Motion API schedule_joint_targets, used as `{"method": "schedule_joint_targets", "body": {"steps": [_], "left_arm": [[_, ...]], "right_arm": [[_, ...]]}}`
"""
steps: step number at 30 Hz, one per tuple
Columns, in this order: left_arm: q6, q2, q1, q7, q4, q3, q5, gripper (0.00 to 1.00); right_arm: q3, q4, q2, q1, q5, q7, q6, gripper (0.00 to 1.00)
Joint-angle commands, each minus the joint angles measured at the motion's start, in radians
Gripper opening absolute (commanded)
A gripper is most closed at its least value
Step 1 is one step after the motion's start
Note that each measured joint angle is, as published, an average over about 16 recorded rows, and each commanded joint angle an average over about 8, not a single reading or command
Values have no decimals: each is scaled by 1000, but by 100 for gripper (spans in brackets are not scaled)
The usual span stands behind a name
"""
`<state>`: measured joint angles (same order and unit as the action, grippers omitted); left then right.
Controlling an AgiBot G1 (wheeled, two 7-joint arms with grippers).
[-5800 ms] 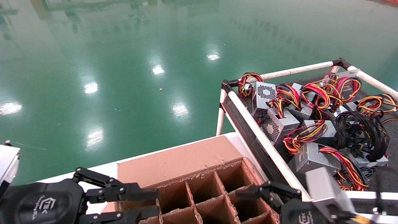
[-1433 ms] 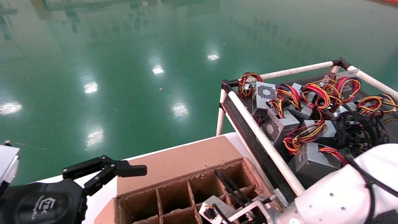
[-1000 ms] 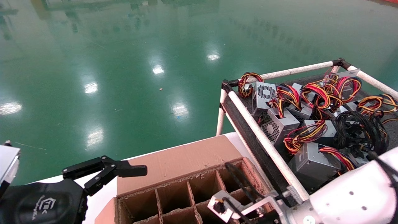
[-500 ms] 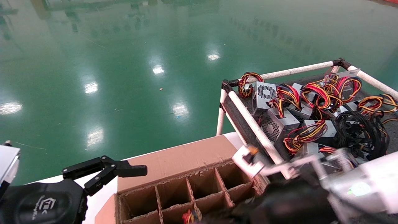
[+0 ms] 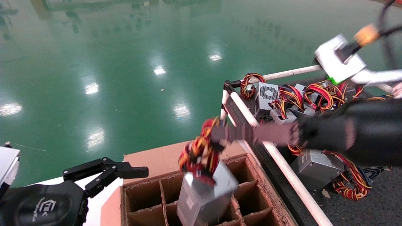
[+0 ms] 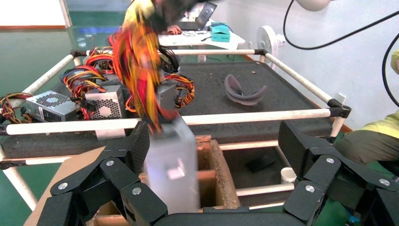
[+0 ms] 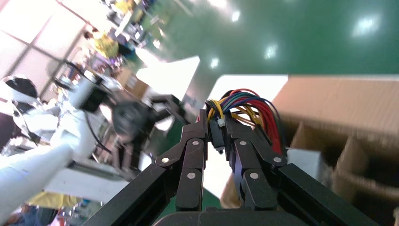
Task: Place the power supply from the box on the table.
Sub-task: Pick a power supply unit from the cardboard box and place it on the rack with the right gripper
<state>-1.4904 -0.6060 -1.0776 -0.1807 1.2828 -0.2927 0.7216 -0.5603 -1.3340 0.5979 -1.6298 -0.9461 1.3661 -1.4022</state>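
While the power supply (image 5: pixel 205 196) hangs by its looped bundle of red, yellow and black wires (image 5: pixel 201 150), its grey metal body is seen tilted above the middle cells of the box (image 5: pixel 267 191), with its lower end at about the level of the cardboard dividers (image 5: pixel 160 194). Whether that end is touching a divider cannot be told. A small pale sticker (image 6: pixel 177 174) is shown on one side of the body in the left wrist view. The wire bundle is clamped between the closed fingers of the right gripper (image 7: pixel 219 127), as is seen in the right wrist view, where the coloured wires bulge out past the fingertips. In the head view the right gripper (image 5: pixel 224 133) is reached in from the right, above the far edge of the box and the near white rail of the table (image 5: pixel 361 207). The table lies just right of the box, and on its dark felt other power supplies (image 5: pixel 315 164) with coloured and black cable bundles are piled. The left gripper (image 5: pixel 122 172) is held to the left of the box, over the white tabletop (image 5: pixel 94 204), with its fingers spread apart and nothing between them. A green floor (image 5: pixel 125 62) is seen beyond.
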Motion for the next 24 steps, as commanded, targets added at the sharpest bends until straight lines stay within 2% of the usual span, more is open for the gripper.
{"method": "schedule_joint_targets", "body": {"steps": [1,7,12,24], "left_arm": [[0,0,0,0,0,0,0,100],[0,0,0,0,0,0,0,100],[0,0,0,0,0,-1,-1,100],[1,1,0,1,0,-1,-1,100]], "right_arm": [[21,-2,-17,-15,26,10,6,0],[74,53,-74,-80,15,-26,29,0],[111,171,-106,-152,-24,-112,30,0],[151,490,-191,-353,-132,-323,-57,0]]}}
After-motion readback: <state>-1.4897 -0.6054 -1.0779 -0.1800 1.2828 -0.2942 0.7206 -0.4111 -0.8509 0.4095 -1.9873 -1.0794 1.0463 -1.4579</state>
